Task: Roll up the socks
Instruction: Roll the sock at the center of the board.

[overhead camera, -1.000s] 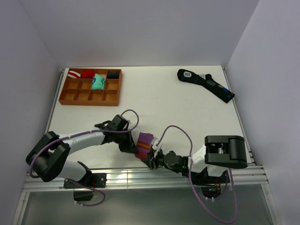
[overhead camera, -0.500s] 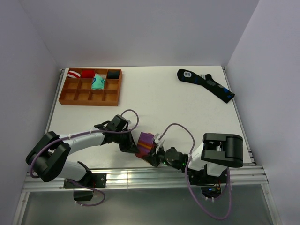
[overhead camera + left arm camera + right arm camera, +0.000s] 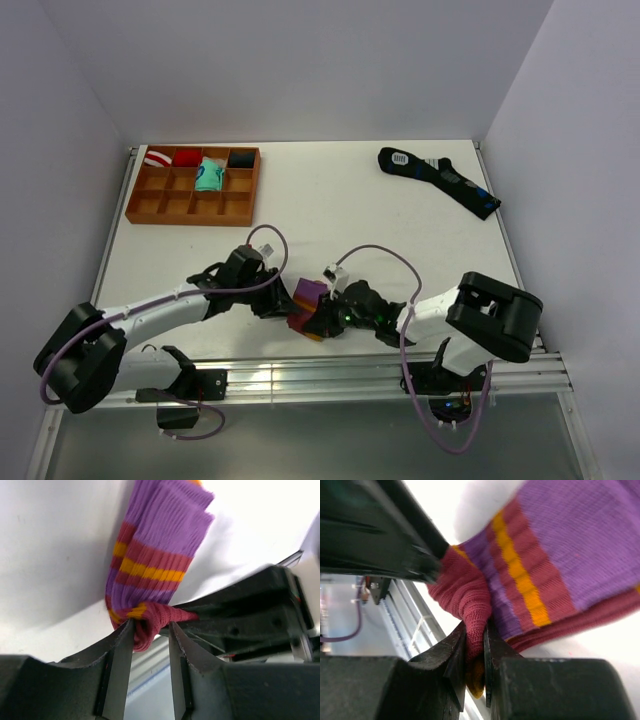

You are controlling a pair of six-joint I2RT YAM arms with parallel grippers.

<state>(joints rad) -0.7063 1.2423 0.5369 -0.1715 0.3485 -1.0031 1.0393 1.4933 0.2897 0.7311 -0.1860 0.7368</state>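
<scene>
Showing the socks point(image 3: 307, 298) – a maroon knit with orange bands and a purple cuff, folded into a loose bundle – lying on the worktop point(image 3: 350, 210) directly between the two pincers, touching both.

The right pincer point(image 3: 475, 625) has its jaws closed to a narrow slit on a maroon fold at the bundle's end, an orange scrap showing below the pinch. The left pincer point(image 3: 150, 625) has its jaws partly apart, with a nub of the same maroon fold lying between them and not visibly squeezed.

Likely faults:
- The right pincer's hold is a thin bite near its fingertips, so a pull could strip the fabric out.
- With the left jaws slack, the springy knit could unfold.
- The two pincers meet at one small spot, so they could knock together.

Count:
- Two pincers and one maroon bundle, though how many layers it has cannot be told.
- One black sock point(image 3: 440, 180) with blue marks, well beyond the right pincer.
- One wooden tray point(image 3: 175, 205) of twelve compartments, well beyond the left pincer.
- Four rolled bundles in the tray's far row: striped point(image 3: 156, 157), red point(image 3: 186, 157), teal point(image 3: 209, 174) and dark point(image 3: 241, 158).
</scene>
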